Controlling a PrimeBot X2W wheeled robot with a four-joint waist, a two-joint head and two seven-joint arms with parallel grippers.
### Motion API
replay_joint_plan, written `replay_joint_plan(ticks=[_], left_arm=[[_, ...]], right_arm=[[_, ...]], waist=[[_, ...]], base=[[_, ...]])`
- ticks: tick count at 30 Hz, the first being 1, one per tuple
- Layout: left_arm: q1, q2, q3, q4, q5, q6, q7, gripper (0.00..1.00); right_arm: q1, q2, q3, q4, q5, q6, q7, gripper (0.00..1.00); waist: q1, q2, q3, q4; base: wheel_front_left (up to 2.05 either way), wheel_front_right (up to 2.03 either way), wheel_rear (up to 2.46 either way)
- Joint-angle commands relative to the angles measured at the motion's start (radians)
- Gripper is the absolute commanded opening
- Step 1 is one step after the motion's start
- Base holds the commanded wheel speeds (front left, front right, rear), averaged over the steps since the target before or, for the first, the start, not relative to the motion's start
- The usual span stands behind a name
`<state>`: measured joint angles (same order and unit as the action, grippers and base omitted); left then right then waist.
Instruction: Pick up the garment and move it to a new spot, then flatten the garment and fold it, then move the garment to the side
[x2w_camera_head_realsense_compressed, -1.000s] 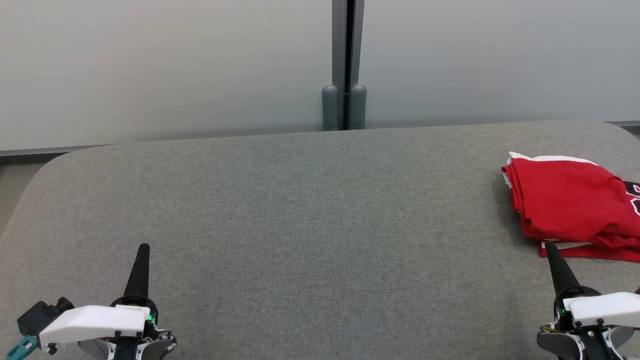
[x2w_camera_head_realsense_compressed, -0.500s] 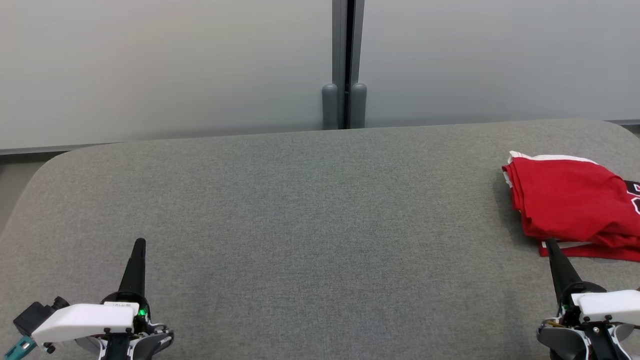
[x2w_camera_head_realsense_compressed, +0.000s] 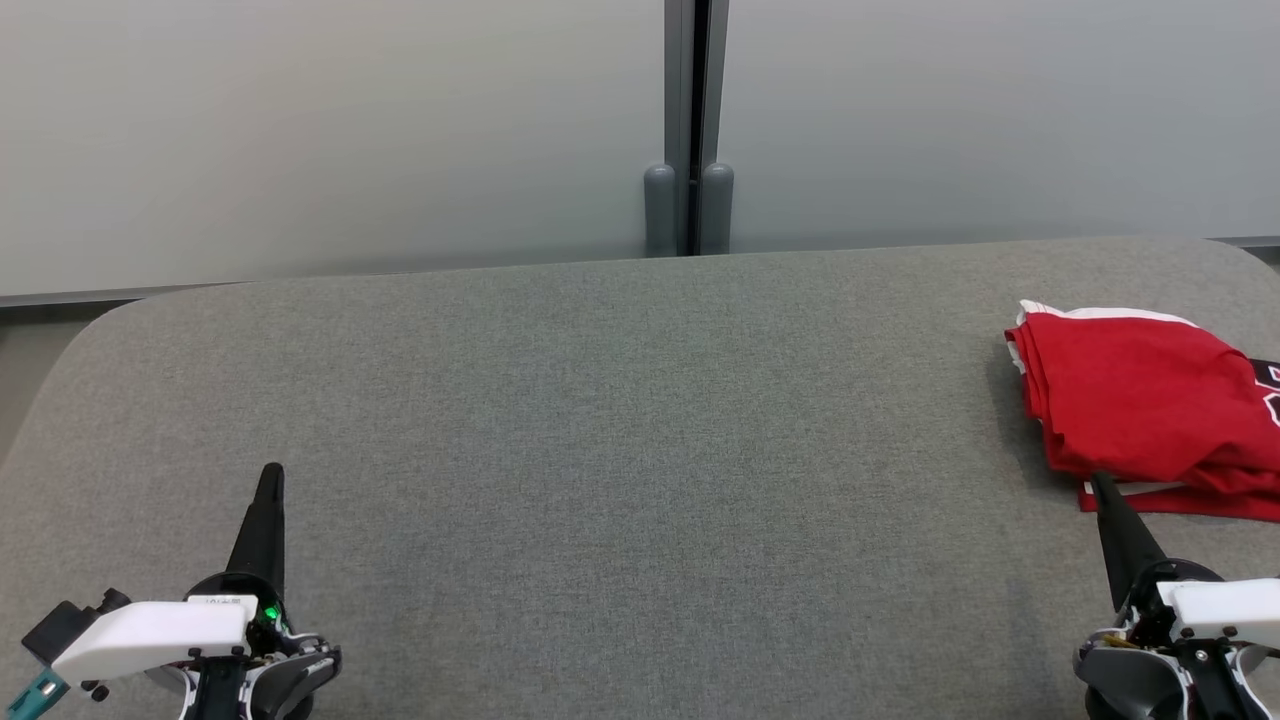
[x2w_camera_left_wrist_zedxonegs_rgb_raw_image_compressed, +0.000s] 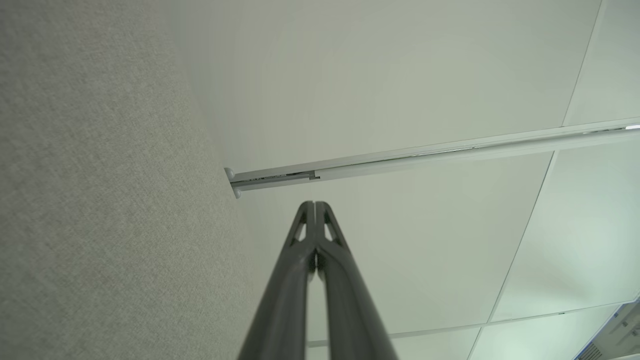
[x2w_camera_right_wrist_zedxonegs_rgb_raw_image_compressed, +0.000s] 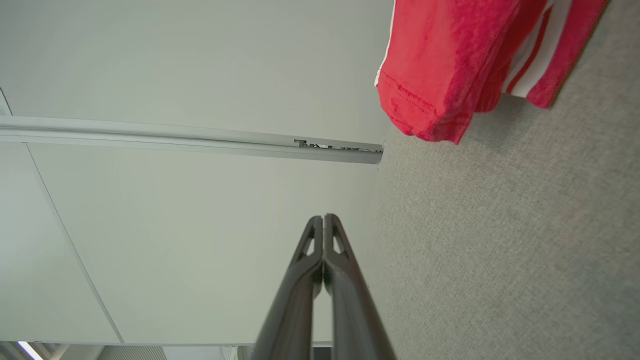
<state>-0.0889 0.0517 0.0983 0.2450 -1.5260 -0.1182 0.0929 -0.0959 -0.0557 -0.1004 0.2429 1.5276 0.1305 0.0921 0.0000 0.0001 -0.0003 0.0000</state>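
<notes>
Near edge of the grey desk (x2w_camera_head_realsense_compressed: 640, 420): left gripper (x2w_camera_head_realsense_compressed: 270, 478) is hovering by the near left corner and right gripper (x2w_camera_head_realsense_compressed: 1100, 488) by the near right corner. Both are keeping their fingers pressed together, gripping nothing.

Farther back, the red garment (x2w_camera_head_realsense_compressed: 1140, 400) is lying in a folded stack at the right edge.

Judgement: pick-up, flattening, folding and the move aside are looking done, with little or nothing remaining.

The garment is sitting just beyond the right fingertips, apparently not touching, and well apart from the left gripper.
</notes>
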Motion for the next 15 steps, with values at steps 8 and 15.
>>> replay_joint_plan(ticks=[8,15], left_arm=[[-0.025,0.000,0.015,0.001,-0.065,-0.014,0.018,0.00],[-0.027,-0.001,0.020,0.001,-0.087,-0.016,0.025,0.00]], right_arm=[[-0.017,0.003,-0.013,0.002,0.064,0.000,0.020,0.00],[-0.017,0.005,-0.017,0.003,0.086,0.000,0.026,0.00]], waist=[[0.0000,-0.0001,0.002,0.000],[0.0000,-0.0001,0.003,0.000]], base=[[0.00,0.00,0.00],[0.00,0.00,0.00]])
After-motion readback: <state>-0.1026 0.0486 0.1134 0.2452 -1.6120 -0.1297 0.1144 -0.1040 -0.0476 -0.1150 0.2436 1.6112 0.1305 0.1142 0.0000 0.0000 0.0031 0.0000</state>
